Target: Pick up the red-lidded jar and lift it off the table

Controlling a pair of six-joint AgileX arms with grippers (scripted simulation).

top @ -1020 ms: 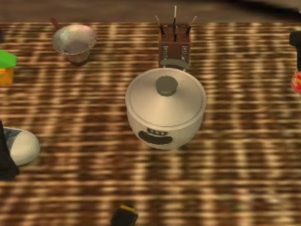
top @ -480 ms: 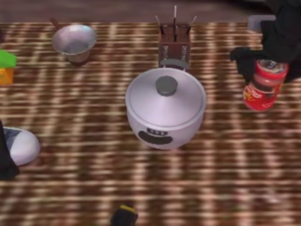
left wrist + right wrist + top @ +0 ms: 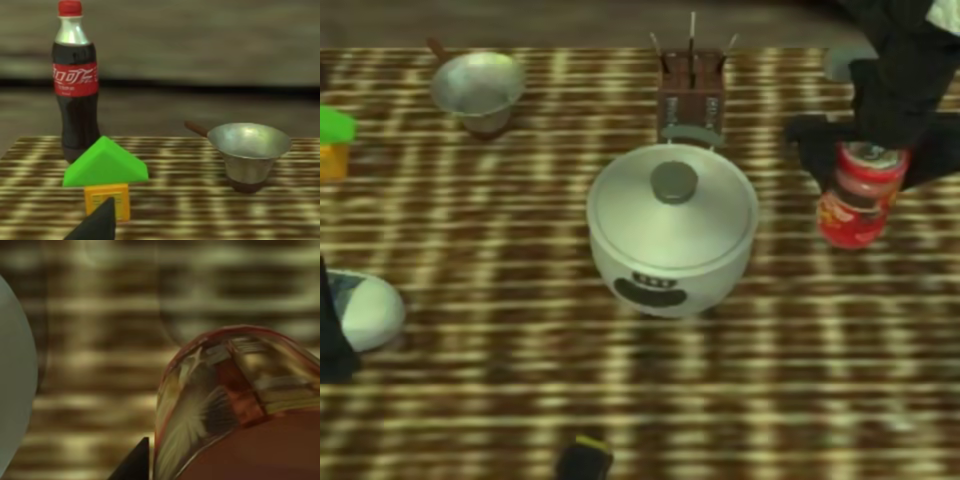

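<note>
Right of the lidded white pot [image 3: 672, 228], the red-lidded jar [image 3: 858, 194] hangs tilted in the right gripper [image 3: 876, 140], whose dark fingers close on its neck from either side, with the lid largely in view between them. The jar is a small cylinder with a glossy red label bearing pale lettering; whether its base clears the table [image 3: 500, 380] cannot be told from the top view. The right wrist view shows the jar's curved, reflective glass shoulder [image 3: 235, 405] close up, with a pale curved edge of the pot [image 3: 15, 385] at one border.

The pot is round, smooth and off-white, with a grey knob on its domed lid and a dark panel on its front wall. Behind the pot stands a brown knife block [image 3: 691, 95] with thin handles projecting. Far left of the pot and behind it sits a conical metal saucepan [image 3: 478, 90] with a short brown handle. The table is a woven surface of brown and tan stripes.

The left gripper [image 3: 332, 330] is parked far left of the pot, cut off by the frame; its opening cannot be told. Its wrist view shows a cola bottle [image 3: 75, 80] and an orange box [image 3: 106, 200] with a green wedge top.
</note>
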